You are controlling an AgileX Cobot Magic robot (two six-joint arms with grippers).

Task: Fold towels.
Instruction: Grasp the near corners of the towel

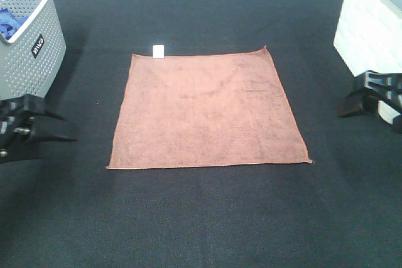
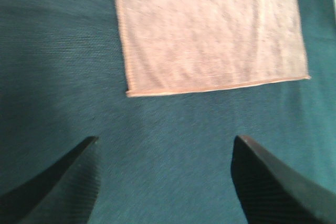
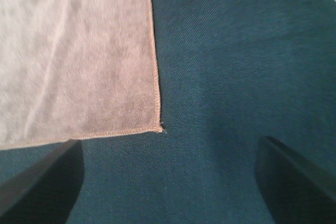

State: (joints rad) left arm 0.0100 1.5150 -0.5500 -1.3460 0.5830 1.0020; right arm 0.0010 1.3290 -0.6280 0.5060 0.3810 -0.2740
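A square reddish-brown towel [image 1: 205, 110] lies flat and unfolded in the middle of the dark table, with a small white tag [image 1: 158, 50] at its far left corner. My left gripper [image 1: 47, 127] hovers part open at the left edge of the table, well left of the towel. The left wrist view shows its two dark fingers [image 2: 58, 182] spread part way with one towel edge [image 2: 210, 30] beyond them. My right gripper [image 1: 352, 101] hovers open at the right, apart from the towel. In the right wrist view a towel corner [image 3: 157, 127] lies ahead of its spread fingers [image 3: 294, 182].
A grey perforated basket [image 1: 28, 36] with a blue cloth [image 1: 9, 22] inside stands at the back left. A white brick-patterned block [image 1: 370, 29] stands at the back right. Dark cloth covers the table [image 1: 207, 218] all around the towel.
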